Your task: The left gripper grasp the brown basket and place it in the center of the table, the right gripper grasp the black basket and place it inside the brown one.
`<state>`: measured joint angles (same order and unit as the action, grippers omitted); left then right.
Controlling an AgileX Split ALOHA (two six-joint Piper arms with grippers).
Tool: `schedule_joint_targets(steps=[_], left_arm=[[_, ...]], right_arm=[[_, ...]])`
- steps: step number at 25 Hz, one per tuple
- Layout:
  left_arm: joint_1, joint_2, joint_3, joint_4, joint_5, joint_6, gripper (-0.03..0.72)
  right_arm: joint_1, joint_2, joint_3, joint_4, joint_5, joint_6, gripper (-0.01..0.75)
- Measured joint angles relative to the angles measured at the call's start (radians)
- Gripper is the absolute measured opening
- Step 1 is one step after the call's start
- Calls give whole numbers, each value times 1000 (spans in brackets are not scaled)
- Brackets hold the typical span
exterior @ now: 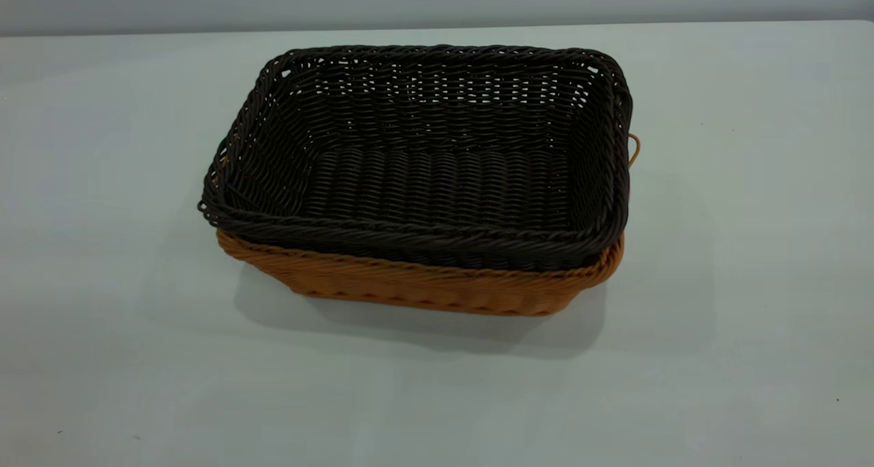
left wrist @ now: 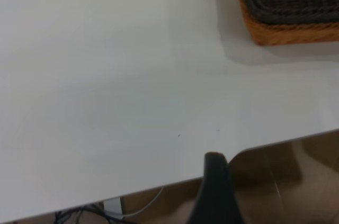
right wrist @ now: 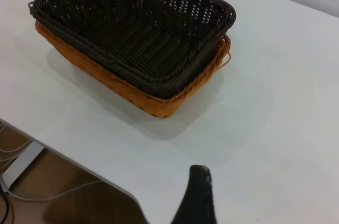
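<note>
The black basket (exterior: 437,160) sits nested inside the brown basket (exterior: 423,289) near the middle of the table (exterior: 751,248), its dark rim a little above the orange rim. A brown loop handle (exterior: 634,149) sticks out at the right end. Neither gripper shows in the exterior view. My left gripper (left wrist: 262,181) hangs over the table's edge, well apart from the baskets (left wrist: 288,1), with one dark finger (left wrist: 214,181) showing and nothing in it. My right gripper (right wrist: 238,192) is also back from the baskets (right wrist: 137,38), empty, with one finger (right wrist: 198,192) showing.
The table's edge (left wrist: 265,147) runs close under the left gripper, with brown floor and cables beyond it. The right wrist view shows the table's corner edge (right wrist: 79,163) and cables on the floor (right wrist: 21,181). A grey wall stands behind the table.
</note>
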<state>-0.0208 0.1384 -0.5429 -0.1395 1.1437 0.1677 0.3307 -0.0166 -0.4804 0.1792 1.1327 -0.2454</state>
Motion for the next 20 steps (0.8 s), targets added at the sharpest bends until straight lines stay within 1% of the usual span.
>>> schedule_joint_targets(steps=[6, 20], left_arm=[[0, -5, 52, 9, -30, 1, 519], [0, -11, 53, 12, -33, 1, 519]], right_arm=[[0, 0, 0, 1, -2, 0, 572], [0, 0, 0, 1, -4, 1, 572]])
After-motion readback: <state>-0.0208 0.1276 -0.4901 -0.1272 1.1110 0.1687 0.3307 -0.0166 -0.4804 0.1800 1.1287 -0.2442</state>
